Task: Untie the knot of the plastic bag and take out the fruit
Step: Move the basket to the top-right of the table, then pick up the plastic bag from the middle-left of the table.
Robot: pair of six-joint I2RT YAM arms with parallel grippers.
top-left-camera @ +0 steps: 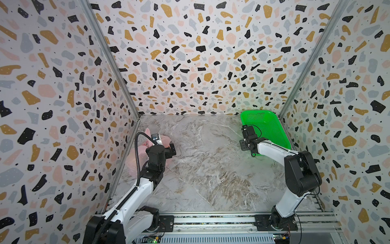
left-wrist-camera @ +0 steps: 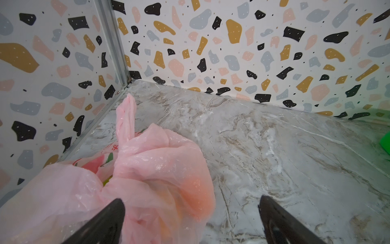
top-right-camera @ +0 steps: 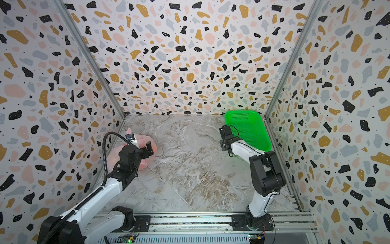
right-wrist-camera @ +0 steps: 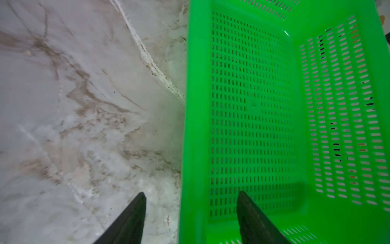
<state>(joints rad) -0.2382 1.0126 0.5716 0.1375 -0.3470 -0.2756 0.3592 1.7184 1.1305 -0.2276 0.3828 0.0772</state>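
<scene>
Pink, the plastic bag (left-wrist-camera: 147, 179) lies on the counter (top-left-camera: 211, 164) by the left wall (top-left-camera: 63, 126), knot (left-wrist-camera: 123, 166) tied, under the wide-open left jaws, while farther back the right jaws stand apart, empty, above the rim of the green basket (top-left-camera: 268, 124).

Top views: paired, high over the near edge, angled down across the whole tabletop (top-left-camera: 211, 158) to the back wall (top-left-camera: 200, 63). Left wrist view: close, behind its jaws, facing the plastic bag (left-wrist-camera: 158, 169) and wall corner (left-wrist-camera: 126, 81). Right wrist view: close, looking down on the green basket (right-wrist-camera: 295, 105), shared with both top views.
</scene>
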